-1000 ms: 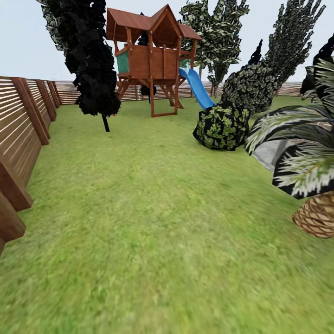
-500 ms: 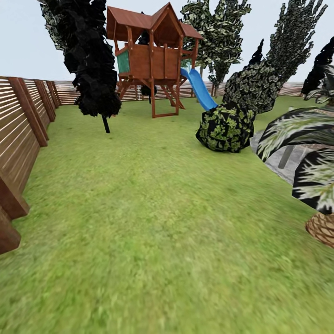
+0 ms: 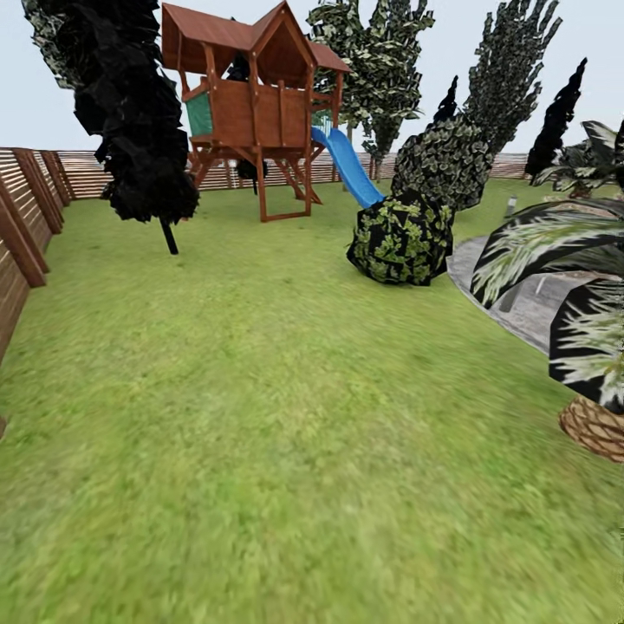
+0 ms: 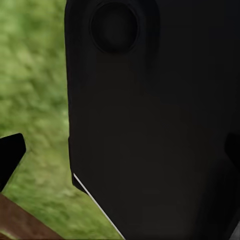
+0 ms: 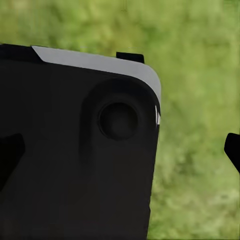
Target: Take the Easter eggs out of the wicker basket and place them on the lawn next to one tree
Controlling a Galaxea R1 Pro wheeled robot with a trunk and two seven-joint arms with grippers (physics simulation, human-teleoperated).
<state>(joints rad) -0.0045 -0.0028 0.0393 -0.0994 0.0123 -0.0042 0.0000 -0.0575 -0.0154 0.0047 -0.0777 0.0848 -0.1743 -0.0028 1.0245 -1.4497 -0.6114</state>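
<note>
- Head view has swung since a second ago: fence (image 3: 22,234) slid toward the left edge and takes less of the frame, playset (image 3: 251,104) and blue slide (image 3: 347,165) shifted left, more of the grey paved patch (image 3: 511,299) shows at right. Whole picture moved, so camera/base is turning, not the things.
- Meaning for the task: robot looks to be in transit or searching; no egg handled yet as far as these views show, so likely early stage.
- Lawn (image 3: 260,416) takes the centre and lower part of the head view, blurry near the bottom.
- Task things: Easter eggs and wicker basket not spotted in the head view; can't say where they are. Thick grey-brown trunk not made out either.
- Dark thin-trunked tree (image 3: 130,130) upper left, round bush (image 3: 400,238) right of centre, taller leafy trees behind it.
- Right edge: palm-like plant (image 3: 563,286) with striped fronds and a scaly tan base (image 3: 596,425), cut off by the frame. Base pattern looks woven but reads as palm trunk, not the basket.
- Left wrist view: dark robot body panel (image 4: 150,125) blocks most, grass beside it, brown sliver in the lower left corner, unclear what.
- Right wrist view: same kind of dark panel (image 5: 75,150), grass beyond.
- Fingers: only dark tips at frame edges in both wrist views; apart or together, cannot tell. Nothing seen held.
</note>
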